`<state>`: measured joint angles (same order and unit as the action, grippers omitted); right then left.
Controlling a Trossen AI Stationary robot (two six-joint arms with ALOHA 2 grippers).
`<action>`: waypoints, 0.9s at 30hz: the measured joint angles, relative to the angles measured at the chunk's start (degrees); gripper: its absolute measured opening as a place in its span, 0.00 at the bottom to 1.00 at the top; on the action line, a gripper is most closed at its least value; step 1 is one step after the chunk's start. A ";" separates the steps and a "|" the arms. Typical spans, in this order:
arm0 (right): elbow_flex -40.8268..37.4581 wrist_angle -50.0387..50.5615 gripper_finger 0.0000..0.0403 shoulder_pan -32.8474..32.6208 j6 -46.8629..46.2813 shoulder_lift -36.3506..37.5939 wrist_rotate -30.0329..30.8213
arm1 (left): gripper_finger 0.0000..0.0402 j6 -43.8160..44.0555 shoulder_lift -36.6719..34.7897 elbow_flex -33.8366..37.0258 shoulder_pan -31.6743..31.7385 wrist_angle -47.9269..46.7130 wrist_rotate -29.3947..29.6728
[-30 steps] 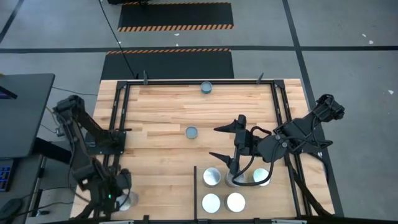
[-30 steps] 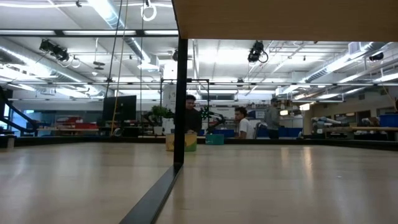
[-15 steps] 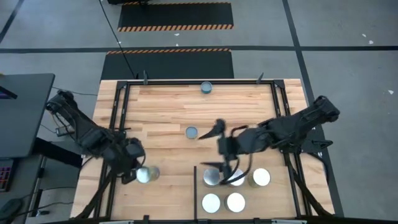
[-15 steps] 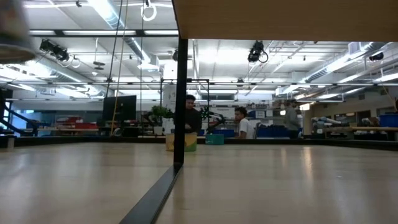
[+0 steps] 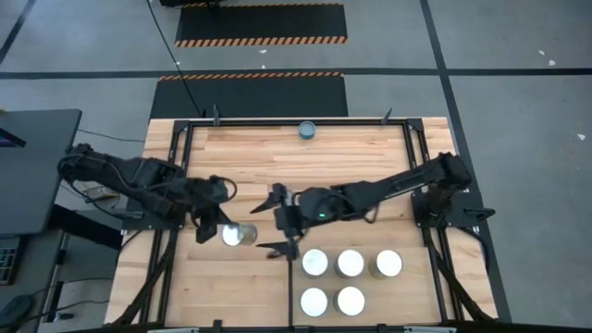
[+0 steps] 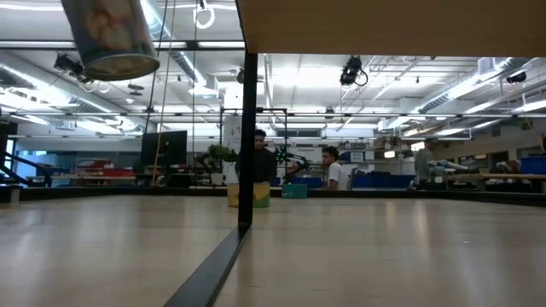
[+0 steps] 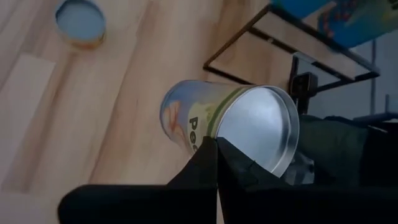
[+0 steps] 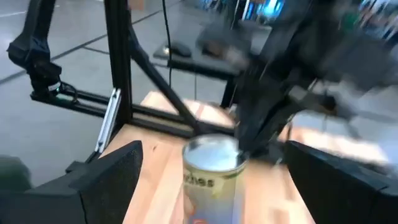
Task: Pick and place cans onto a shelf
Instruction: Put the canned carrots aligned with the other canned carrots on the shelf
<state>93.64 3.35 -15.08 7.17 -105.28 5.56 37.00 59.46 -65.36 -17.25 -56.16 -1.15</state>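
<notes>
Carried can: the peach can (image 5: 239, 234) hangs clear of the bench (image 5: 259, 162), left of the shelf (image 5: 294, 277); the low view shows it raised and tilted (image 6: 111, 38).
Long axis: tipped off upright, silver end toward the left arm.
Left pincer: the left pincer (image 5: 220, 227) is closed on the can's rim, fingers (image 7: 214, 163) pinching the edge of the silver end (image 7: 261, 127).
Right pincer: the right pincer (image 5: 282, 222) stands fully spread and empty, fingertips at about 3 o'clock from the can, just beside it, mouth facing it (image 8: 211, 168).
Nearer arm: both are near; the left has the grip.
Right arm pose: stretched high across the bench from its base at the right edge.
Shelf: five cans (image 5: 351, 264) already stand there.
Loose cans: two blue-grey cans (image 5: 307, 129) remain at 12 o'clock.
Judgement: a handover looks likely.
</notes>
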 joint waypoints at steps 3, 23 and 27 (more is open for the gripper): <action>2.34 2.74 0.99 1.92 -2.78 -2.06 -2.44 | 0.00 -3.63 0.00 0.00 3.18 1.29 -2.68; 5.26 11.63 0.99 5.45 5.37 -3.47 -0.68 | 0.00 -18.46 0.02 0.00 13.42 11.53 -4.56; 5.24 14.76 0.99 5.83 3.24 -3.47 -0.68 | 0.00 -18.57 0.15 0.19 13.94 10.51 -4.48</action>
<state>98.88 18.10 -9.25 10.41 -108.75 4.89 18.44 59.61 -65.17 -3.31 -45.64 -5.63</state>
